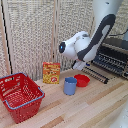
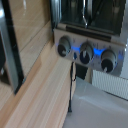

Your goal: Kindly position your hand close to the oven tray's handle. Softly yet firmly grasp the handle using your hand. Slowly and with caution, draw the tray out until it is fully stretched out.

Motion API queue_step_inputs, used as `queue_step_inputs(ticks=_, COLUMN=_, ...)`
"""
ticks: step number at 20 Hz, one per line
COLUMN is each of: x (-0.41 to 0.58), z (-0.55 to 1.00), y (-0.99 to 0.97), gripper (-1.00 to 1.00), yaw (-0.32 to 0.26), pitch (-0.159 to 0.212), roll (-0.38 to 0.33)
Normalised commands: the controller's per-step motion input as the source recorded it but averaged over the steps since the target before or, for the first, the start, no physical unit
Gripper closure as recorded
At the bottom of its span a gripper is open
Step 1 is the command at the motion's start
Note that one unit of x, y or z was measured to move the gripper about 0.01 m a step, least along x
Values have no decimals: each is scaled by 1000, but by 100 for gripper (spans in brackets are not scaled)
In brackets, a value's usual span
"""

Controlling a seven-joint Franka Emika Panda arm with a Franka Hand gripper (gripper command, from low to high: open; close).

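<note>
Hanging low over the wooden table (image 1: 95, 107), the hand (image 1: 78, 65) sits just beside the handle (image 1: 95, 74) of the oven tray (image 1: 107, 63), which sticks out from the oven (image 1: 117, 47); finger spread can't be made out. A red bowl (image 1: 82, 80) lies near.

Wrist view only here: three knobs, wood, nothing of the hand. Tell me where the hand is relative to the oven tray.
Observer: In the exterior view the hand hangs just above the tray, at the end farthest from the oven.
Operator: Report anything close to that end.
Observer: A red bowl sits right beside it on the table, with a blue cup next to the bowl.
Operator: List what else is out there.
Observer: A yellow box and a red basket, both toward the exterior view's left of the cup.
</note>
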Motion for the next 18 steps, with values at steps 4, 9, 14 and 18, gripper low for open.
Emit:
queue_step_inputs(ticks=4, x=462, z=-101, y=-472, gripper=-100, yaw=-3, pitch=28, roll=-161)
queue_step_inputs(ticks=9, x=149, z=124, y=-726, gripper=-100, yaw=-33, pitch=-22, roll=-71)
queue_step_inputs(ticks=14, x=10, z=147, y=-779, gripper=-100, yaw=-42, pitch=-49, roll=-43)
queue_step_inputs(ticks=18, x=0, z=1, y=-644, gripper=-100, yaw=-7, pitch=-6, roll=-74)
